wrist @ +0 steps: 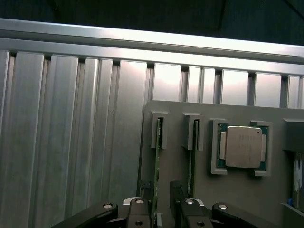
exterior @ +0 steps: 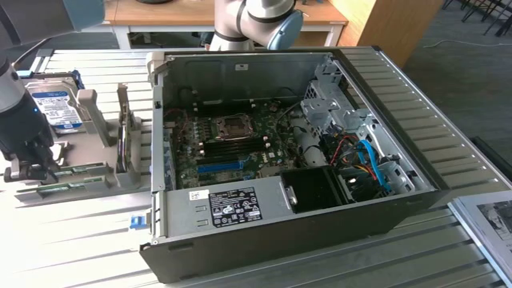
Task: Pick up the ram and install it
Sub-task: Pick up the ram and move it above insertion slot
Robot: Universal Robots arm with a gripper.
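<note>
Ribbed bare-metal table [wrist: 61, 133], matt plastic holder [wrist: 237, 199]

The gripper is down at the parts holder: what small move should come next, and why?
Probably close the gripper on the ram. It is open, one finger on each side of the stick, which stands on edge in a slot of the grey holder; nothing is gripped yet.

Arm [exterior: 240, 21]: silver-grey round tube sections with fat cylindrical joints, one joint closed off with a pale blue cap [exterior: 286, 29]. The section [exterior: 48, 15] at the exterior view's left edge looks a duller blue-grey. Wrist block [exterior: 20, 129] is black and boxy, with a small blue glint on its side. Hand [exterior: 30, 171] is black too, a two-finger linkage type: flat angular bars, bright round pivot screws [wrist: 137, 202] at the joints, narrow dark fingers [wrist: 176, 199] with squared tips.
</note>
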